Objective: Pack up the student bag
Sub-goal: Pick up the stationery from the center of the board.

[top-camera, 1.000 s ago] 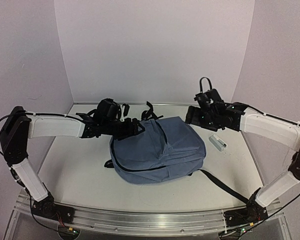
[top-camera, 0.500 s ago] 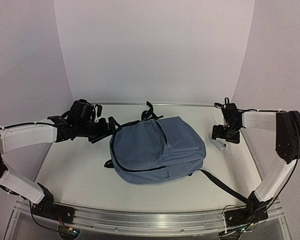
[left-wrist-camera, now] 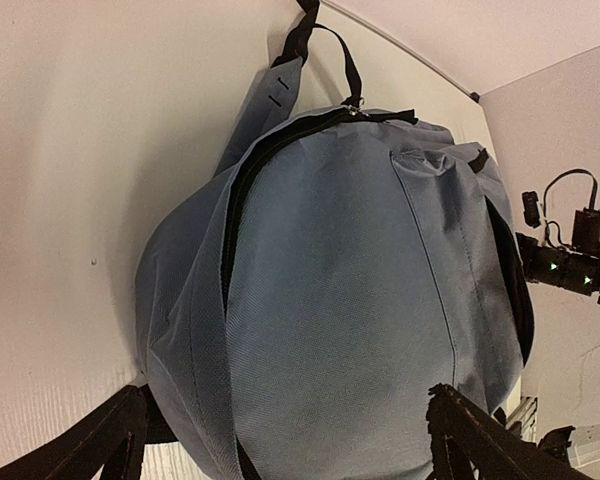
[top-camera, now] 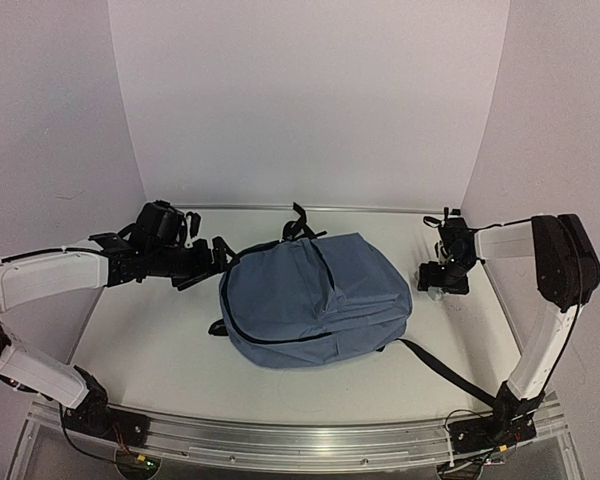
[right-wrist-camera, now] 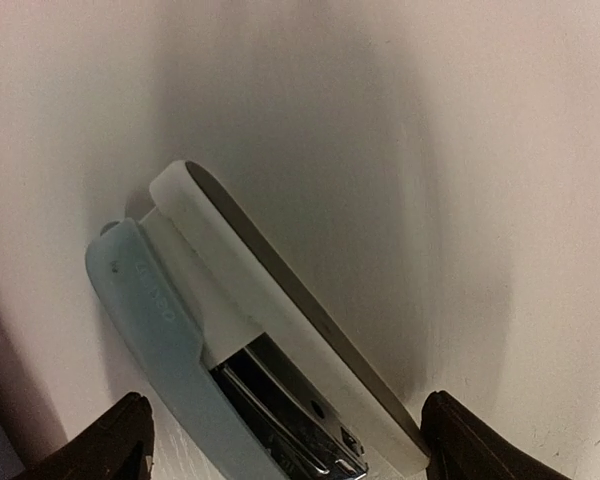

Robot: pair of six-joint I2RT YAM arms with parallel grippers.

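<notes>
The student bag (top-camera: 315,300), a slate-blue backpack with black straps, lies flat in the middle of the table. My left gripper (top-camera: 212,258) stands open just left of its top edge. In the left wrist view the bag (left-wrist-camera: 360,280) fills the frame, its black zipper line (left-wrist-camera: 242,200) curving along the side, and my left gripper (left-wrist-camera: 290,450) is spread wide with nothing in it. My right gripper (top-camera: 442,280) is low over the table, right of the bag. In its wrist view the right gripper (right-wrist-camera: 290,450) straddles a pale blue and white stapler (right-wrist-camera: 250,330) lying on its side, without touching it.
A black strap (top-camera: 450,370) trails from the bag toward the front right, near the right arm's base. The carry handle (top-camera: 300,222) sticks out at the bag's far end. White walls close in the table at the back and on both sides.
My left gripper has opened wider and pulled back to the left. The right arm has swung right and down over the stapler.
</notes>
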